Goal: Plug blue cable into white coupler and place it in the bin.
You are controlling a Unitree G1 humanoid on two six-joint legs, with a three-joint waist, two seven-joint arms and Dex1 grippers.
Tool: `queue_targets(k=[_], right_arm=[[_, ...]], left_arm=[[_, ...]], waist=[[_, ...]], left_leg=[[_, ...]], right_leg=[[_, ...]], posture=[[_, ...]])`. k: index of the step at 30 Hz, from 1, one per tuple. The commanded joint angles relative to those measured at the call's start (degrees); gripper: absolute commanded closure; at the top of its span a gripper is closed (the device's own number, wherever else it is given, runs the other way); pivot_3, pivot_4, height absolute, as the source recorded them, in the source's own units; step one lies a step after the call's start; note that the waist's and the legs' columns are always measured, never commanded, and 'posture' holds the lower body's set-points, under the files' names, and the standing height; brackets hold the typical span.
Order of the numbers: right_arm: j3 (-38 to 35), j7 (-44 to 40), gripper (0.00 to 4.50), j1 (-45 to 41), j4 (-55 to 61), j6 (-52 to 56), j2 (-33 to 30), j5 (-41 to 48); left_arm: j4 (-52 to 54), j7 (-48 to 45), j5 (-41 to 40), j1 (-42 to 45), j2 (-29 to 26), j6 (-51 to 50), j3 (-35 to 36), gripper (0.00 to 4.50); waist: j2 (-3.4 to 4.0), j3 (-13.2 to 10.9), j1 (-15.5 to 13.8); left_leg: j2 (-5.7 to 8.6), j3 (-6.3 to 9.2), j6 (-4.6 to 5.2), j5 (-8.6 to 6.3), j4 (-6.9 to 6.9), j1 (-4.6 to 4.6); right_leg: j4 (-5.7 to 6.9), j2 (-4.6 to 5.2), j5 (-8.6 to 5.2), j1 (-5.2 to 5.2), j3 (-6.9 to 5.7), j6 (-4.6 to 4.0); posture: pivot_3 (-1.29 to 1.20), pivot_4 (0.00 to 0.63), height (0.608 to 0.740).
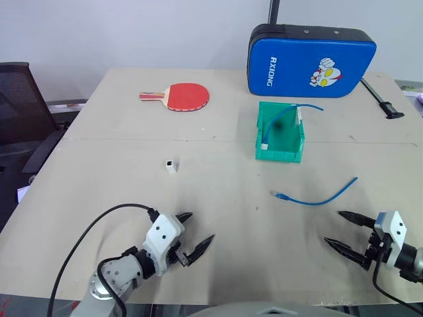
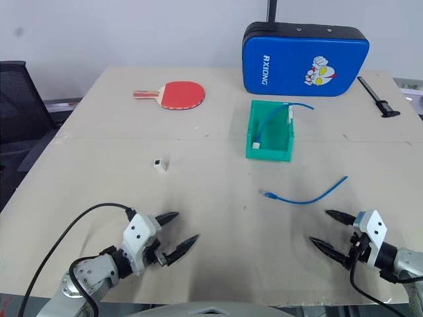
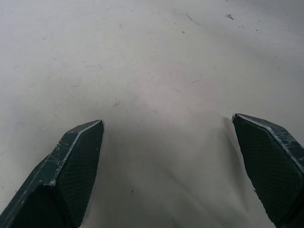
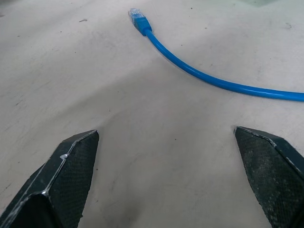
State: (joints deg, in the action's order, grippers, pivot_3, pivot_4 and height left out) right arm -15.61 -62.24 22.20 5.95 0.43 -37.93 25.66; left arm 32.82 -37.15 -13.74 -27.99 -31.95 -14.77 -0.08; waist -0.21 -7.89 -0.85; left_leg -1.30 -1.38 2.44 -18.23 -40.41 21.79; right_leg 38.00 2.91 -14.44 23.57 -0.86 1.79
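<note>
The blue cable (image 1: 316,197) lies loose in a shallow curve on the table, right of centre, its clear plug tip (image 4: 135,13) pointing left. The white coupler (image 1: 171,166) stands alone left of centre. Farther back sits the green bin (image 1: 279,154), with another blue cord (image 1: 274,122) and a small white piece inside. My left gripper (image 1: 199,228) hovers open and empty over bare table near the front edge, well short of the coupler. Just in front of the cable, my right gripper (image 1: 334,227) is open, with nothing between its fingers (image 4: 71,166).
A red table-tennis paddle (image 1: 185,96) lies at the back left. A large blue padded case (image 1: 309,61) stands behind the bin. A black caliper-like tool (image 1: 380,99) lies at the back right. A black chair (image 1: 20,112) stands off the table's left edge.
</note>
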Motion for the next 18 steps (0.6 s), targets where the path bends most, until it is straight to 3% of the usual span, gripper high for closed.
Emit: queue_targets(k=[1, 7, 10, 18], right_arm=[[-0.3, 0.3, 0.00, -0.8, 2.4, 0.1, -0.4, 0.4], [5.3, 2.8, 0.00, -7.2, 8.4, 4.2, -0.3, -0.6], [10.0, 4.7, 0.00, -14.5, 8.6, 8.9, -0.5, -2.4], [20.6, 0.1, 0.00, -29.3, 2.5, 16.5, -2.2, -6.0]], left_arm=[[2.7, 0.0, -0.7, 0.6, -0.5, -1.1, 0.0, 0.07], [6.7, -6.3, -12.8, 6.8, -5.3, -8.1, 5.6, 0.07], [9.4, -13.0, -16.6, 8.7, -11.1, -9.3, 6.2, 0.07], [9.9, -23.5, -19.7, 11.1, -20.1, -8.0, 7.9, 0.07]], waist=[[-0.01, 0.0, 0.0], [-0.16, -0.2, 0.0], [-0.17, -0.2, 0.2], [-0.23, -0.3, 0.0]], left_leg=[[0.00, 0.00, 0.00, 0.00, 0.00, 0.00], [-0.08, 0.07, -0.02, 0.02, -0.03, -0.03], [-0.09, 0.09, -0.04, 0.02, -0.02, -0.01], [-0.01, 0.05, -0.05, 0.02, -0.01, 0.08]], right_leg=[[0.00, 0.00, 0.00, 0.00, 0.00, 0.00], [0.09, 0.00, 0.01, 0.02, -0.04, -0.02], [0.07, -0.04, 0.02, 0.01, -0.08, -0.04], [-0.01, -0.09, 0.03, 0.08, -0.07, -0.03]], posture=[[0.00, 0.150, 0.681], [0.00, 0.150, 0.681], [0.00, 0.150, 0.681], [0.00, 0.150, 0.681]])
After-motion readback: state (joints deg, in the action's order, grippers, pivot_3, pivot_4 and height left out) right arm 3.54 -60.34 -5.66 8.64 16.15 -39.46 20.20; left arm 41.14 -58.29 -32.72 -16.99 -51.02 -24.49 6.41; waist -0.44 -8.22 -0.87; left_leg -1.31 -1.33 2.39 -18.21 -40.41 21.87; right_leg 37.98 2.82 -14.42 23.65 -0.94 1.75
